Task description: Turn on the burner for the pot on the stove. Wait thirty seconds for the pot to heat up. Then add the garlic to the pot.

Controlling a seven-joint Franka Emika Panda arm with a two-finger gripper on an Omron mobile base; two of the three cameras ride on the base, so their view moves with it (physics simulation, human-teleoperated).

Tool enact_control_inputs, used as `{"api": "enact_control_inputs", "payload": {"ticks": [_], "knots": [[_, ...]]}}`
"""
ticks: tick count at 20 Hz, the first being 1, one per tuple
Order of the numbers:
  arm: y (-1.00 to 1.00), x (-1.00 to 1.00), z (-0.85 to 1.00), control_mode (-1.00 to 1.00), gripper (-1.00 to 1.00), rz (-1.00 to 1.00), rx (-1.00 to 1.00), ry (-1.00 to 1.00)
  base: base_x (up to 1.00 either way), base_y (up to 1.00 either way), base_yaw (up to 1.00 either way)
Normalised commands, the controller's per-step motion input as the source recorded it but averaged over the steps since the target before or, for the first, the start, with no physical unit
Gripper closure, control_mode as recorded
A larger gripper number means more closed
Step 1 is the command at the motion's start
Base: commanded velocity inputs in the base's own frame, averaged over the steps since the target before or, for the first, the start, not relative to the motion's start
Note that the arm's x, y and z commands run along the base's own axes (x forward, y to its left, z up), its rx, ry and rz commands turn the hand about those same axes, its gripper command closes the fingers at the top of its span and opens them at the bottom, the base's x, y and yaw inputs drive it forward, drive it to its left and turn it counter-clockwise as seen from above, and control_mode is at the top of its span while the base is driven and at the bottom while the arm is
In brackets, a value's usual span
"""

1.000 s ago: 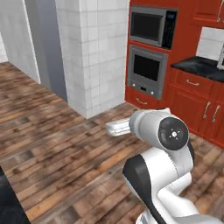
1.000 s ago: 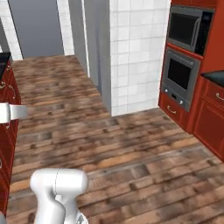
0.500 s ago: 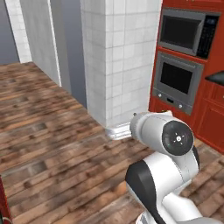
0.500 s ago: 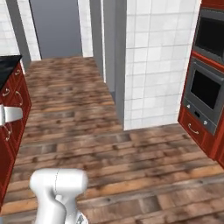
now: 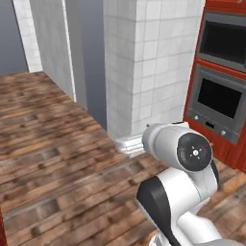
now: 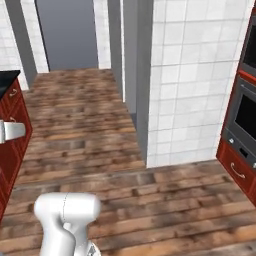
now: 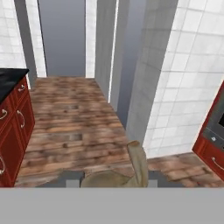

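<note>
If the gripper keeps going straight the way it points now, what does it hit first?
Probably nothing near: the gripper, shut on the garlic, points along open wood floor toward the far grey wall. Depth is unclear.

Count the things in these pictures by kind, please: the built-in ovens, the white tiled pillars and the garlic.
Built-in ovens: 2, upper and lower
White tiled pillars: 1
Garlic: 1
Total: 4
</note>
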Motion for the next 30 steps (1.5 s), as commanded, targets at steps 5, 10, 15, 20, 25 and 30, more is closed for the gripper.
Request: {"api": "enact_control_inputs", "payload": {"ticks": [5,10,15,20,25,30], "knots": [[0.0,0.0,0.0,1.0,1.0,0.0,0.0,0.0,1.0,0.04,0.16],[0.0,0.0,0.0,1.0,1.0,0.0,0.0,0.0,1.0,0.1,0.3],[0.0,0.0,0.0,1.0,1.0,0.0,0.0,0.0,1.0,0.05,0.45],[0.0,0.0,0.0,1.0,1.0,0.0,0.0,0.0,0.94,0.0,0.56],[0.0,0.0,0.0,1.0,1.0,0.0,0.0,0.0,0.91,0.0,0.61],[0.0,0.0,0.0,1.0,1.0,0.0,0.0,0.0,0.64,0.0,0.7]]}}
